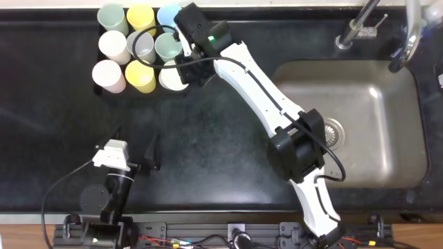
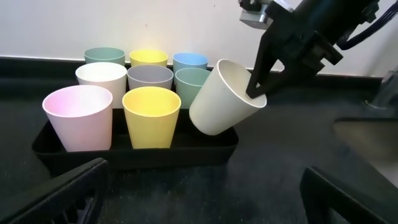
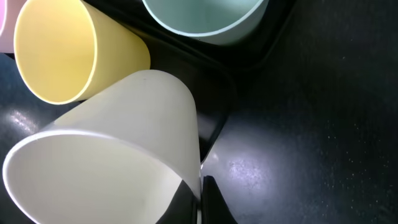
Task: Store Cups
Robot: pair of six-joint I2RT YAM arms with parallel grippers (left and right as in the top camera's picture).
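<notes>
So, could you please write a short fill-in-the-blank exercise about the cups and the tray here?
The right gripper holds the cream cup by its ____.
That cup is ____, not upright.
In the black tray, ____ other cups stand upright.
Between the pink cup and the cream cup stands a ____ one.
Missing words: rim, tilted, eight, yellow.

A kitchen, shown by steel sink (image 1: 377,128), faucet (image 1: 358,25) and dark countertop (image 1: 208,155).

Showed cream cup (image 2: 221,106), pink cup (image 2: 78,118), two yellow cups (image 2: 151,118) (image 2: 148,58), white cup (image 2: 99,74), grey cup (image 2: 149,78), blue cup (image 2: 189,60), two pale-green cups (image 2: 104,56) (image 2: 191,82), black tray (image 2: 137,157), speckled black worktop (image 2: 261,180).
</notes>
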